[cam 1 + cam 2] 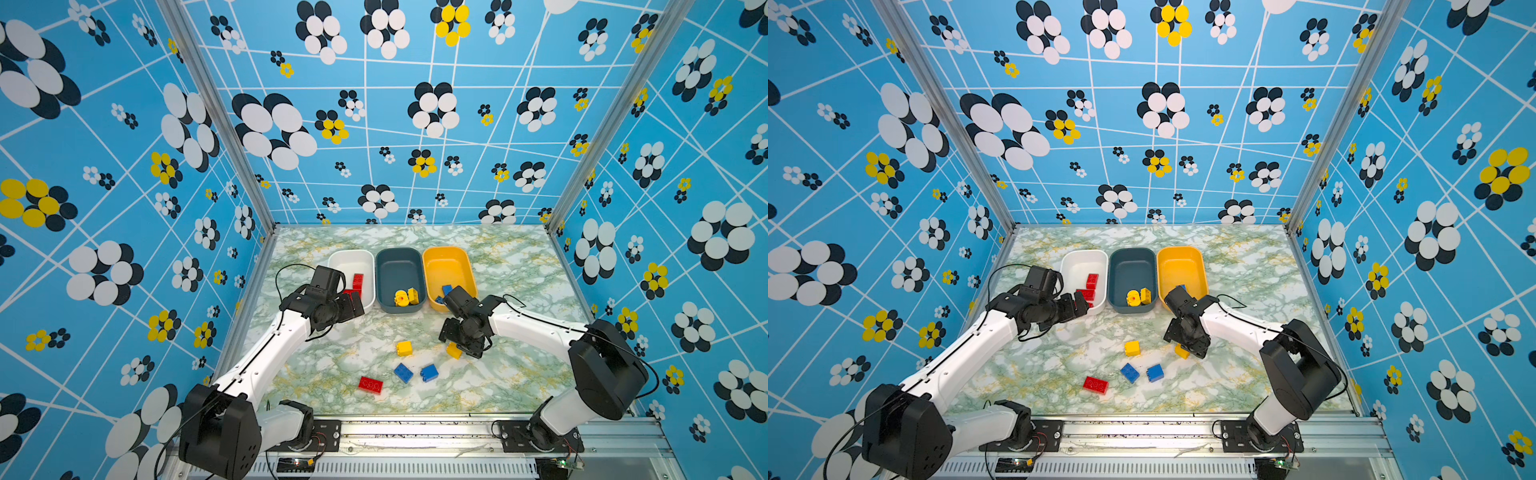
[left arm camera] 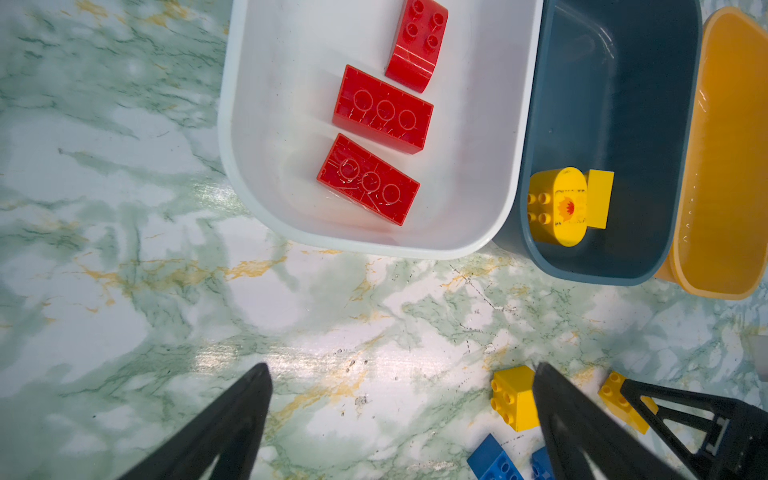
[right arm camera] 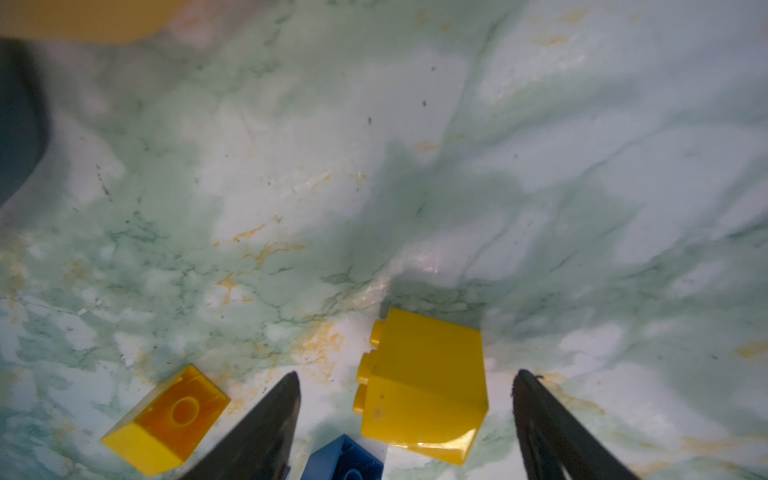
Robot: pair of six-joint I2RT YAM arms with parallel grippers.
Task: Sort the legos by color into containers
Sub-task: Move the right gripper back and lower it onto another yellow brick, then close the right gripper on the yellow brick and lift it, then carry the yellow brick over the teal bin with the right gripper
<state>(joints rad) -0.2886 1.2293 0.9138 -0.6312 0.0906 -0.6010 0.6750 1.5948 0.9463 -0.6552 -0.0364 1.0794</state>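
Here's the right end effector (image 3: 406,374) low over the bench (image 3: 540,124), fingers apart and straddling a yellow brick (image 3: 424,382) on its side, daylight either side, nothing clamped yet. The brick sits skewed to those fingers, so a squeeze could spin it or pop it out, and the blue brick (image 3: 345,457) just beside one finger could get caught too. The left end effector (image 2: 402,365) hangs spread and empty short of the white tub (image 2: 374,249). Yellow belongs in the teal tub (image 1: 399,270), not the yellow-orange tub (image 1: 446,266) holding blue bricks (image 1: 446,289), an easy mix-up.
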